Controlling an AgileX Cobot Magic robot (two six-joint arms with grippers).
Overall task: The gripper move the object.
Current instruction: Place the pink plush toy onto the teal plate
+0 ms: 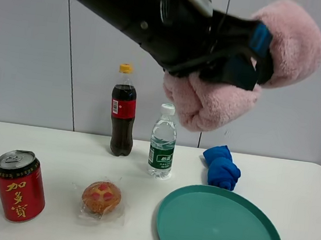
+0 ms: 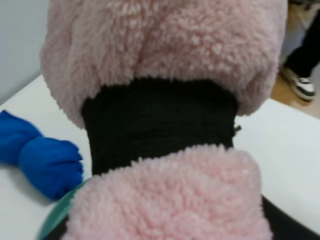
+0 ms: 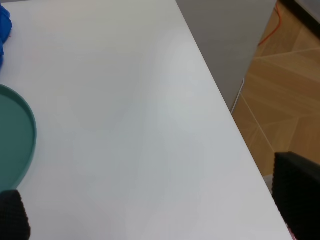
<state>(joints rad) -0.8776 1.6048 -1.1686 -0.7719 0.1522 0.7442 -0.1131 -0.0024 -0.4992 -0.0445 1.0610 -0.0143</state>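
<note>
My left gripper [image 1: 251,55] reaches in from the upper left and is shut on the pink towel [image 1: 209,105], with its blue-padded fingers around the towel's middle. It holds the towel high above the table, over the area behind the teal plate [image 1: 220,230]. The left wrist view is filled by the pink towel [image 2: 165,50] and the closed fingers across its middle. My right gripper [image 3: 155,207] is open and empty above bare white table near its right edge. It does not show in the exterior high view.
On the table stand a red can [image 1: 19,186], a cola bottle [image 1: 122,118] and a water bottle [image 1: 162,142]. A wrapped bun [image 1: 101,197] lies front centre and a blue rolled cloth [image 1: 221,167] behind the plate. The table's right edge [image 3: 235,125] drops to a wooden floor.
</note>
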